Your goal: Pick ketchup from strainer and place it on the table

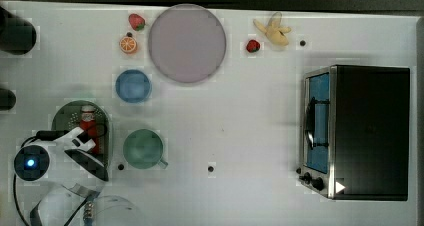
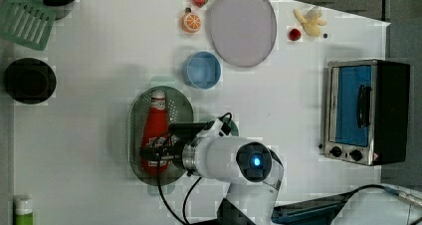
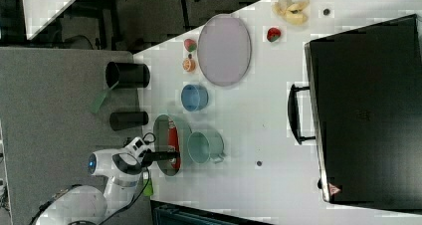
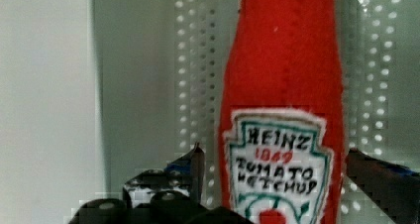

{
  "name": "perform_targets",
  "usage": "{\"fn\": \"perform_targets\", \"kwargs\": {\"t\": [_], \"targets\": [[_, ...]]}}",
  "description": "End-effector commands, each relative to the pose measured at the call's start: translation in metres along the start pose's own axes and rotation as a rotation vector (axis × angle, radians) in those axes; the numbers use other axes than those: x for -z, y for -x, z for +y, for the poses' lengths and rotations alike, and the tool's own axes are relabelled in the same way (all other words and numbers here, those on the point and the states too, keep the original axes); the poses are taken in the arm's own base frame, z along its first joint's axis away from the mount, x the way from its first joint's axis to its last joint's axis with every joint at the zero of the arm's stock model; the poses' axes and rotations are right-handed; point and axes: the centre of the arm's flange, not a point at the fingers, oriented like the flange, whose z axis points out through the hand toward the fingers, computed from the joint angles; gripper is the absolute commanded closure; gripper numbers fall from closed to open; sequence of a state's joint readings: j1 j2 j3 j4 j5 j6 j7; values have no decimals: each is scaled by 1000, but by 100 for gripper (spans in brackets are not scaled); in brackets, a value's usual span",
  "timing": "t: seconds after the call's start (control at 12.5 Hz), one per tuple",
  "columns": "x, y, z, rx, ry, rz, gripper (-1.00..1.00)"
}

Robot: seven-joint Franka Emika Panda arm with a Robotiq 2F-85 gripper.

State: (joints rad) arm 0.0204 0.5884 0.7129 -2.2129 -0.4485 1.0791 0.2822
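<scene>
My claw [image 4: 275, 184], lower wrist frame, fingers spread, straddles ketchup [image 4: 285, 85] lying in strainer [image 2: 137, 125], left-view centre-left; no grip.

top, left, right views: overhead, sharing table [image 1: 250, 131] | wrist view: close on strainer [image 4: 198, 60]

Ketchup [image 4: 282, 110] cap and base cut off by the wrist view's edges, lower ketchup [image 1: 90, 128] hidden by the arm in the top view, strainer's right side partly covered by the arm in the left view, mug [image 2: 234, 129] mostly hidden there
</scene>
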Motion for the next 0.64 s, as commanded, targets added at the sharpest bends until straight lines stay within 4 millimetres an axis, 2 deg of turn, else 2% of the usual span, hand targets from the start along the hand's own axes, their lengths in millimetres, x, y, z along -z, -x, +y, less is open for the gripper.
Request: {"fn": "perform_targets", "kwargs": {"t": [0.08,0.16,0.4,0.64], "targets": [[-11,-9,-7,-75,-1,5,-42],[-10,-10,-8,-75,-5,10,-21],[11,-11,-13,-71,-15,42,-21],[65,-7,-28,-100,-60,92,-21]]}}
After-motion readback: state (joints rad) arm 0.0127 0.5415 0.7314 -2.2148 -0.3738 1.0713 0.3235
